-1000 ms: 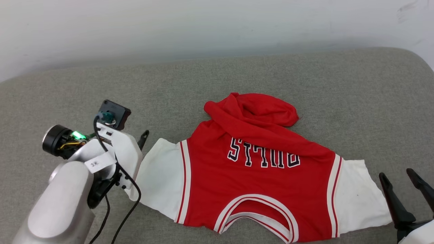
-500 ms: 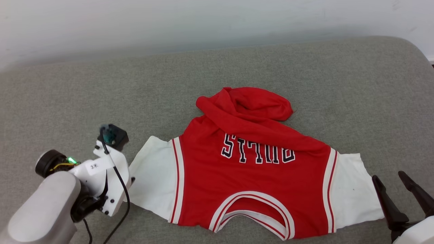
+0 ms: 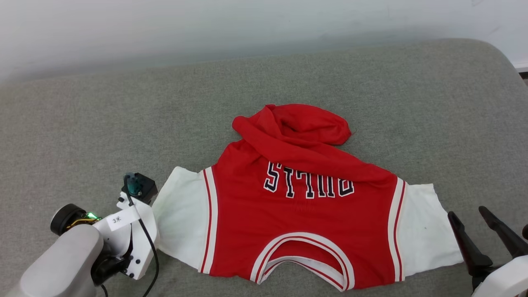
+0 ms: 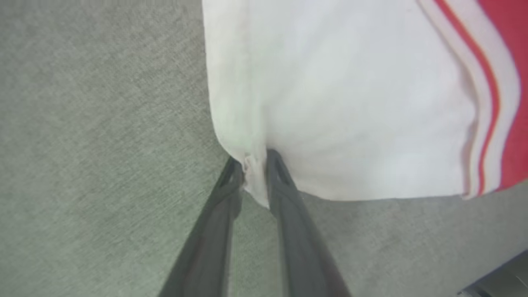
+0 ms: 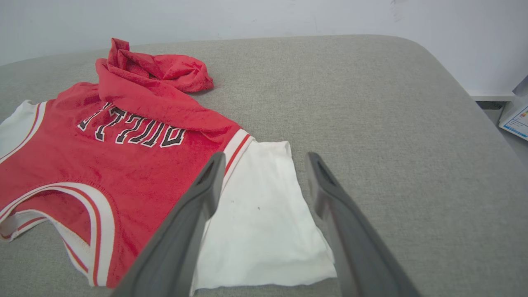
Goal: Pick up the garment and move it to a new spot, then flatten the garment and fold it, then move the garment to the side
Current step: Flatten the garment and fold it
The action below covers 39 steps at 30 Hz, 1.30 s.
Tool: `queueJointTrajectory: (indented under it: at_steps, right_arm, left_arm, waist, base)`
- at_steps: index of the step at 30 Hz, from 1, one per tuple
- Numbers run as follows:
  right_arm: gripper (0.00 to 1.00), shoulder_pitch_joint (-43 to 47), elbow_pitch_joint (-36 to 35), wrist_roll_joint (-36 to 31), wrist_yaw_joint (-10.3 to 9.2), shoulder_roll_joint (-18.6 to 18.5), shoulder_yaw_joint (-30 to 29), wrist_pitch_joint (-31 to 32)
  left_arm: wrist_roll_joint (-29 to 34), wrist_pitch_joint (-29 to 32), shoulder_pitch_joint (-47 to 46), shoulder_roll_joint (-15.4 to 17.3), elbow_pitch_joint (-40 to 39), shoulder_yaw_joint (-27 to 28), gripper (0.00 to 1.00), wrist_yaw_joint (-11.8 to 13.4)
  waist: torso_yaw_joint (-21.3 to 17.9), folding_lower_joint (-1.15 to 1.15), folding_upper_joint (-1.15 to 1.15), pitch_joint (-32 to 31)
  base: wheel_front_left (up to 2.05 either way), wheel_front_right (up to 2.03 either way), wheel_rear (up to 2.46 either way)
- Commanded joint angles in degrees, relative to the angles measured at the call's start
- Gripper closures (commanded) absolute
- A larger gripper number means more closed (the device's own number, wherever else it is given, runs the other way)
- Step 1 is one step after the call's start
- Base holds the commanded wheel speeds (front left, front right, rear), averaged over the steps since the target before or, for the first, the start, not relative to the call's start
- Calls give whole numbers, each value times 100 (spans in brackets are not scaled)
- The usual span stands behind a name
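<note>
Grey cushion (image 3: 371,82) under garment (image 3: 301,231), white wall (image 3: 206,24) behind

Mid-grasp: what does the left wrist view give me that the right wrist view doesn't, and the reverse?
Left wrist view: the left gripper pinching a sleeve corner of the soft red T-shirt with white sleeves.
Right wrist view: the open right gripper by the other sleeve, plus the black-and-white lettering and the bunched red fabric at the far end.
Both: the T-shirt lying on the grey fabric surface.
</note>
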Motion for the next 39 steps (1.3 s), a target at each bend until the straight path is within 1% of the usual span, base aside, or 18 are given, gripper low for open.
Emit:
queueJointTrajectory:
  at_steps: [1, 4, 7, 10, 16, 19, 22, 25, 29, 32, 34, 39]
  right_arm:
    - [0, -44, -5, 25, -4, -53, -19, 12]
    - [0, -46, -73, -31, -5, -218, -30, 93]
    - [0, -28, -168, -53, -4, -451, -94, 228]
    - [0, 20, -293, -7, -4, -754, -101, 482]
    - [0, 102, -482, 363, -4, -1444, 178, 1437]
    - [0, 35, -529, 600, -5, -1769, 390, 1960]
    - [0, -143, -412, 790, -5, -1969, 607, 2399]
    - [0, -346, -181, 959, -4, -2036, 847, 2706]
    - [0, -681, 326, 1105, -4, -1973, 1181, 2837]
    - [0, -915, 760, 1208, -4, -1891, 1444, 2804]
    - [0, -1129, 1210, 1253, -4, -1821, 1716, 2721]
    - [0, -1340, 1948, 1288, -3, -1653, 2264, 2507]
  left_arm:
    - [-35, -57, 148, -63, 146, -95, 100, -1]
    - [-43, -471, 101, 28, 93, 80, 100, 8]
    - [-52, -862, 143, 160, -63, 284, 100, 133]
    - [-121, -1156, 276, 253, -288, 489, 100, 325]
    - [-170, -1428, 625, 508, -931, 769, 100, 743]
    - [-149, -1456, 731, 596, -1222, 823, 100, 896]
    - [-103, -1430, 765, 597, -1479, 799, 100, 993]
    - [-62, -1433, 750, 563, -1661, 784, 100, 1063]
    - [-10, -1427, 650, 534, -1818, 755, 100, 1099]
    - [30, -1428, 580, 531, -1890, 739, 100, 1105]
    - [62, -1432, 539, 532, -1928, 726, 100, 1108]
    - [99, -1448, 447, 516, -1965, 706, 100, 1104]
  waist:
    - [3, 0, 0, -46]
    - [-8, 0, 0, -150]
    - [4, 0, 0, -253]
    - [33, 0, 0, -330]
    - [117, 0, 0, -389]
    - [174, 0, 0, -356]
    - [237, 0, 0, -294]
    - [288, 0, 0, -226]
    - [360, 0, 0, -107]
    - [403, 0, 0, -14]
    - [446, 0, 0, 82]
    - [511, 0, 0, 206]
  base:
    - [0, 0, 0]
    - [0, 0, 0]
    - [0, 0, 0]
    - [0, 0, 0]
    - [0, 0, 0]
    - [0, 0, 0]
    - [0, 0, 0]
    - [0, 0, 0]
    - [0, 0, 0]
    - [0, 0, 0]
    - [0, 0, 0]
    - [0, 0, 0]
